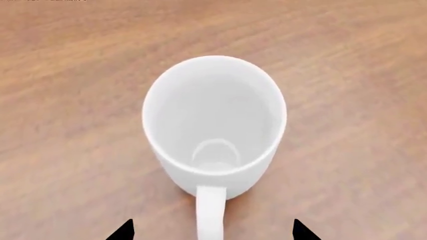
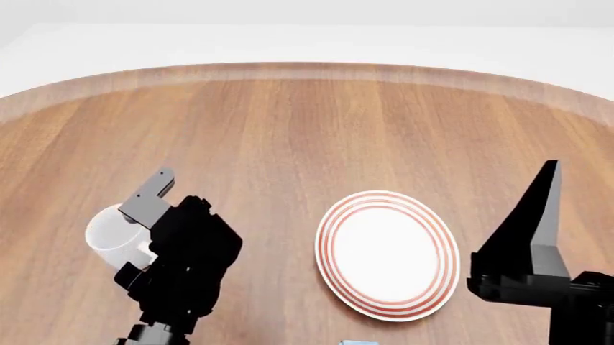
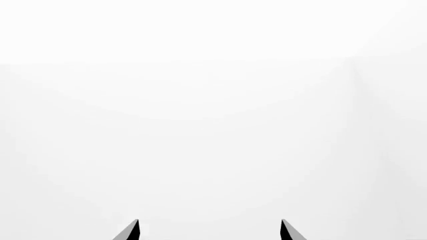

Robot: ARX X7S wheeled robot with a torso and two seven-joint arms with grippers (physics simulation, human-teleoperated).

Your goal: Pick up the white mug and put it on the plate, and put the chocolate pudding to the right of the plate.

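- A wooden table point(image 2: 287, 122) with a rounded far edge fills the head view, with a plain pale background beyond it.
- At the left of the table stands the white mug point(image 2: 113, 236), upright, well apart from the plate.
- The left gripper point(image 2: 144, 215) hangs over the near side of the mug and hides part of it in the head view; a grey finger point(image 2: 152, 195) reaches across the mug's rim.
- In the left wrist view the mug point(image 1: 213, 120) is seen from above: it is empty, its mouth faces the camera and its loop handle point(image 1: 210, 212) points toward the gripper, running between the two dark fingertips point(image 1: 123, 231). The jaws stand wide apart, one tip on each side of the handle, neither touching the mug.
- Right of centre lies the plate point(image 2: 387, 253), white with red rings round its rim, flat on the wood and bare.
- At the bottom edge, just near of the plate, a small pale blue sliver point(image 2: 357, 342) shows; too little is visible to say what it is.
- At the far right the right gripper point(image 2: 537, 215) is raised, pointing up, beside the plate but clear of it.
- The right wrist view shows only blank white behind two dark fingertips point(image 3: 131, 231) set wide apart, holding nothing.
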